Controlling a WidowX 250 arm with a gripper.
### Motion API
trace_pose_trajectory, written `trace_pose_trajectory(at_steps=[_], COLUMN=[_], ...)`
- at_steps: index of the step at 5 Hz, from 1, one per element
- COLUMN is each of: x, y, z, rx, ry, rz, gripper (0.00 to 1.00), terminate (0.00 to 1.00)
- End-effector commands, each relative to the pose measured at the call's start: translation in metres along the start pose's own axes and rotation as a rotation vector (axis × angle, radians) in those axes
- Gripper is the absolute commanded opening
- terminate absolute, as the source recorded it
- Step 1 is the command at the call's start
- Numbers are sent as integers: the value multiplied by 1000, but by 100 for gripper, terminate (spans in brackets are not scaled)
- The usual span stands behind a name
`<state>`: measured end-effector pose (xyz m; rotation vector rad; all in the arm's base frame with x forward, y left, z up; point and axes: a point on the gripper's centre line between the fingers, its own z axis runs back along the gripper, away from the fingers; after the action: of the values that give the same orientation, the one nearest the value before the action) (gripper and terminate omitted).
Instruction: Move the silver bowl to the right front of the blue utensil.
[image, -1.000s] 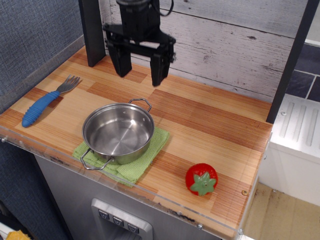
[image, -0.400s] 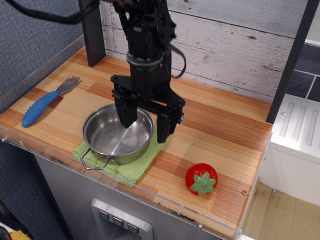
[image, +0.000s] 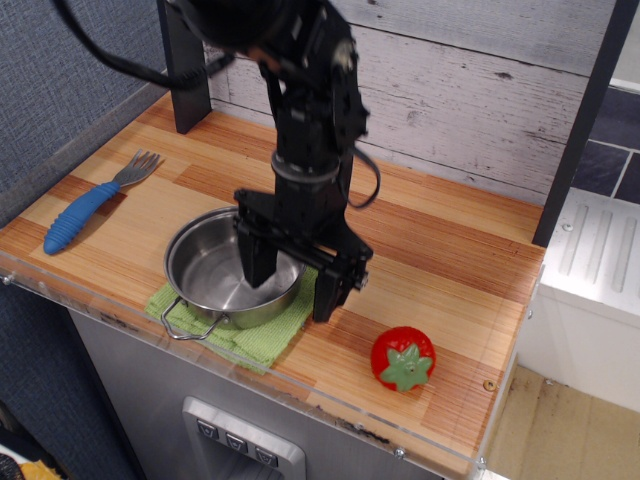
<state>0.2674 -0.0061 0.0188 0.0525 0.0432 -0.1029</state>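
Jaws lowered astride the right rim of the silver bowl (image: 234, 273).

The gripper (image: 294, 274) is seen with its jaws spread wide, one finger inside the bowl and one outside; the rim is not yet clamped. The bowl is rested on a green cloth (image: 268, 333) near the table (image: 440, 260) front edge. The blue fork (image: 84, 205) is lain well apart at left, a toy strawberry (image: 403, 358) at right.

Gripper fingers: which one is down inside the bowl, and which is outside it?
The finger nearer the fork is inside the silver bowl; the one nearer the strawberry hangs outside its rim, over the green cloth.
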Motion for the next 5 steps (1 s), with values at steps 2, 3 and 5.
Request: trace_pose_trajectory(at_steps=[2,3,5], x=[10,13,37], y=[-11,-6,61], z=[28,51,81], rx=[4,-29,-25], ry=[-83,-142,-186], rz=[-54,-40,74], gripper=[0,0,0], terminate=[0,0,0])
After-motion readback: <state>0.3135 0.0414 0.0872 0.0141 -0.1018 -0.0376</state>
